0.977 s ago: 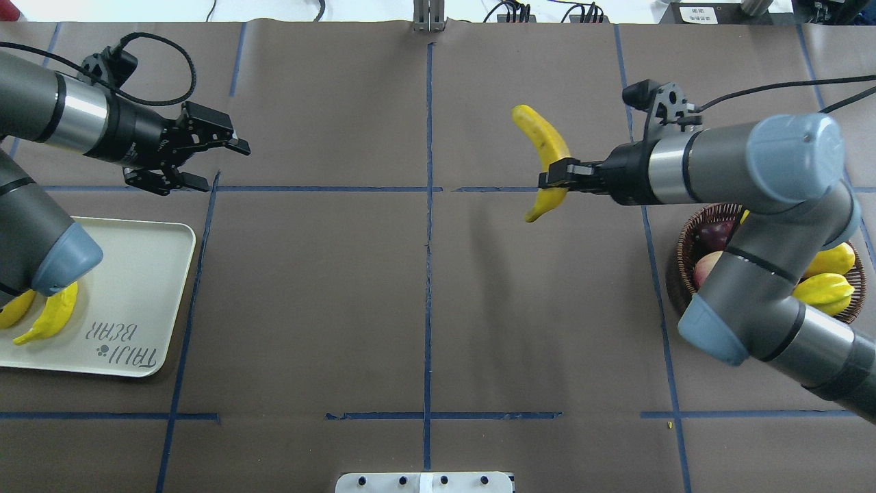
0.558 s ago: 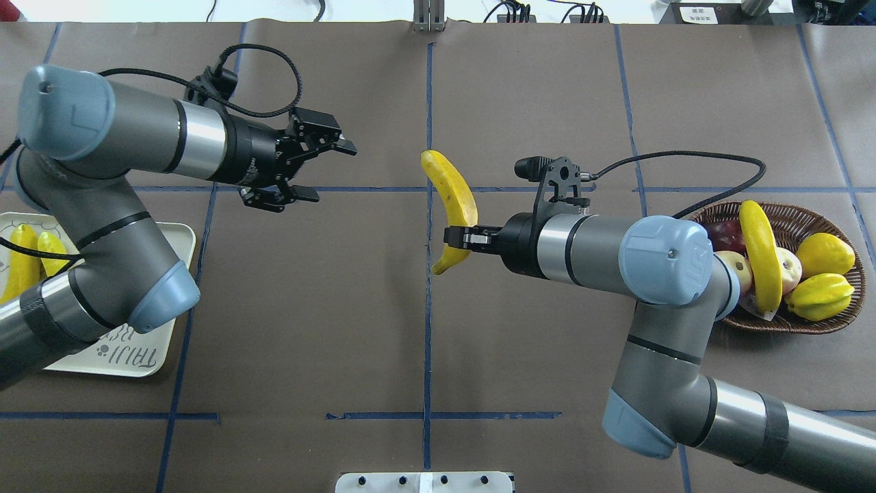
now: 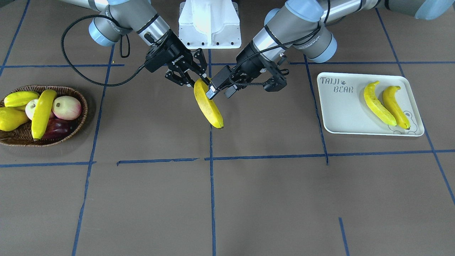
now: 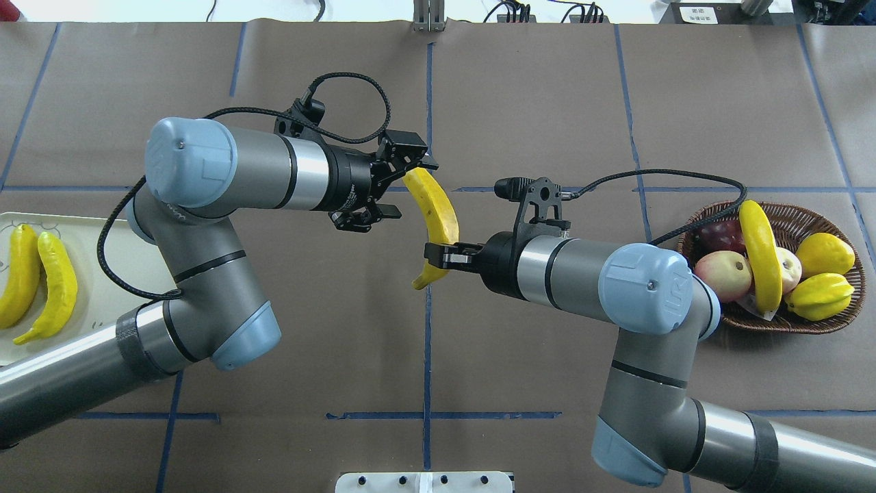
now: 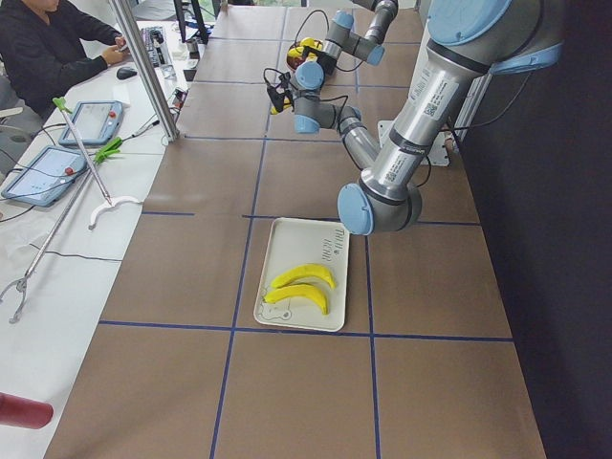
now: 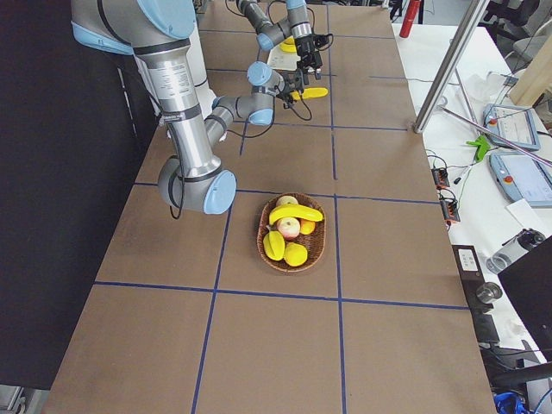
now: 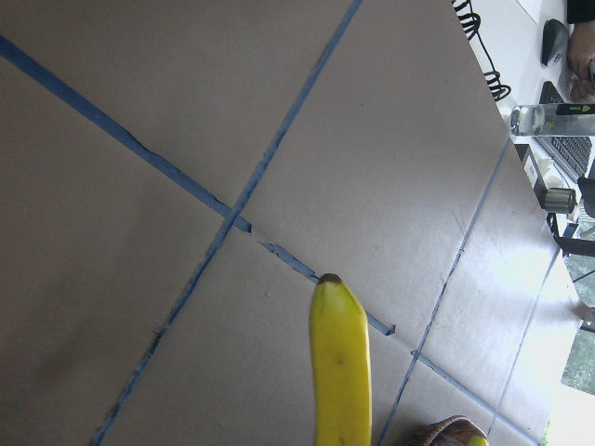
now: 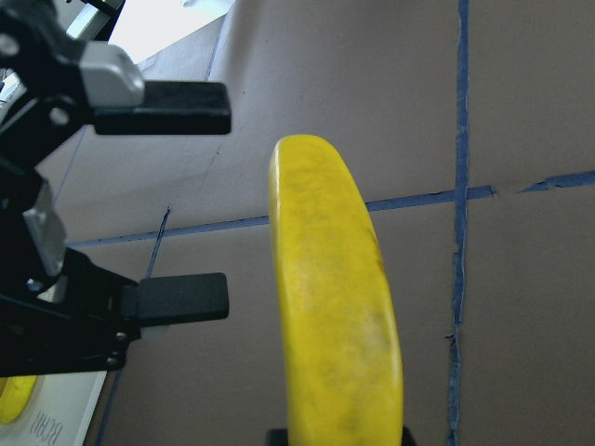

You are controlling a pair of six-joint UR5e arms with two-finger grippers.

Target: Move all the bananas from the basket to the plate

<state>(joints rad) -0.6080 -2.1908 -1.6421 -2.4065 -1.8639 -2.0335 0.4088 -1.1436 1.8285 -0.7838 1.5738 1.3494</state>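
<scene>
- The brown paper-covered table (image 4: 547, 103) is marked off in blue tape squares, with both arms meeting over its middle.
- At the far left sits the plate (image 4: 85, 260), with two bananas (image 4: 19, 274) (image 4: 55, 287) lying side by side on it.
- The left tool (image 4: 414, 188) is spread open right at the far end of the carried banana (image 4: 438, 212). I cannot tell whether its fingers flank the fruit or stop just short of it.
- That banana hangs in the air above the centre tape line, touching nothing below.
- The right tool (image 4: 441, 255) is clamped across it near its lower end.
- At the far right the basket (image 4: 787, 325) holds the last banana (image 4: 756, 253), lying across the apples (image 4: 725, 274) and the stubby yellow fruits (image 4: 825, 274).
- It looks like a mid-table handover of the third banana.
- Next, I reckon, the left tool must close firmly on the free end before the right one lets go. If the order slips, the fruit drops. Then comes the carry to the plate, setting it down beside the pair.
</scene>
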